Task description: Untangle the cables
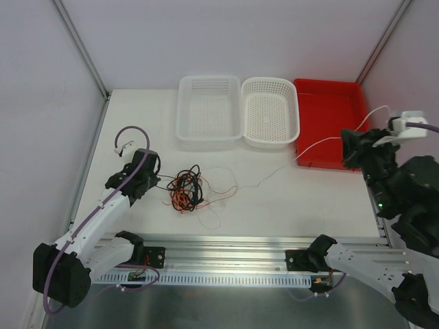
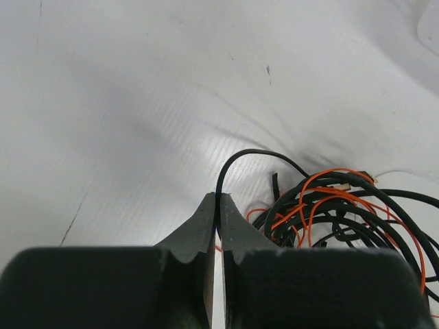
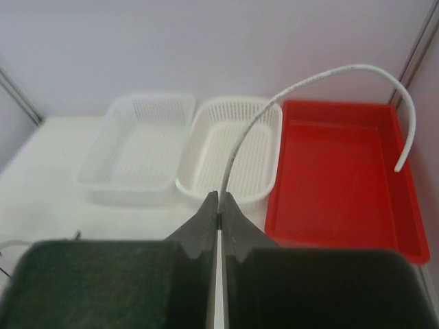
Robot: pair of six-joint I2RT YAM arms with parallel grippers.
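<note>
The white table (image 1: 309, 199) carries three containers along its far edge. The red tray (image 1: 329, 116) sits at the right. The white basket (image 1: 271, 144) is just beside it in the middle. The translucent basket (image 1: 209, 140) is at the left, touching the white one.

Nearer the arms, left of centre, the tangle of cables (image 1: 186, 188) lies on the bare table, well apart from the baskets. It is a loose knot of thin black and orange-red loops, with pale strands trailing out to its right and near side.

A white cable (image 1: 319, 142) runs from that side across the table and over the tray's near corner up to the right arm. The right gripper (image 3: 219, 199) has its fingers pressed together on this cable, and the free end arcs above the tray.

The left gripper (image 2: 218, 199) is at the left edge of the tangle. Its fingers are pinching a black cable (image 2: 254, 152) that curves up and back into the pile.
</note>
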